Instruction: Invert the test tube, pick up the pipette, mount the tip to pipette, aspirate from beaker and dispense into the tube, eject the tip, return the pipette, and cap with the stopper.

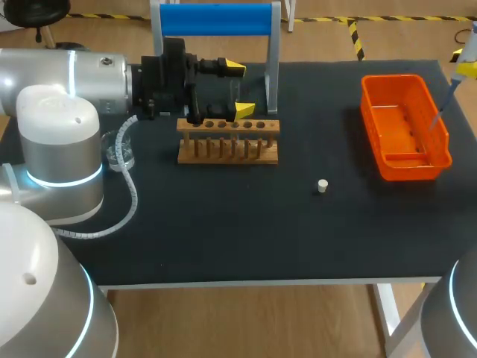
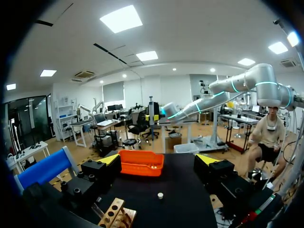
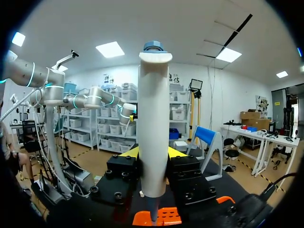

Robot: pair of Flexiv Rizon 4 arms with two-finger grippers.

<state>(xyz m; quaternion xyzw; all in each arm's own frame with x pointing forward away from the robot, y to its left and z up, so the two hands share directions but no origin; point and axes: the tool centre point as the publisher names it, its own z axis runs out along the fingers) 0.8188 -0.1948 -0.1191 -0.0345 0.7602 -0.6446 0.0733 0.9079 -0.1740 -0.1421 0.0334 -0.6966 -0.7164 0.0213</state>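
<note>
The black surface [image 1: 223, 231] carries a blue-barred stand [image 1: 216, 19] at upper centre, an orange plastic tray [image 1: 370, 112] at the right and a wooden test-tube rack [image 1: 227, 142] left of centre. The left end effector [image 1: 239, 89] is wide open, holding nothing, well above the rack. The right end effector [image 3: 154, 153] is clamped on the white pipette [image 3: 154, 118] over the tray. A clear glass beaker [image 1: 119, 149] sits far left, and a small white stopper [image 1: 322, 186] lies near centre.

The left arm [image 1: 52, 82] is made of rounded silver-grey links with glowing cyan rings at the joints and a white cap. A white spiral-wrapped cable [image 1: 134, 201] runs along it. The right arm [image 2: 256, 85] looks the same. The left gripper [image 1: 238, 89] and right gripper [image 3: 154, 156] are black blocks with round screw heads and yellow tips.
</note>
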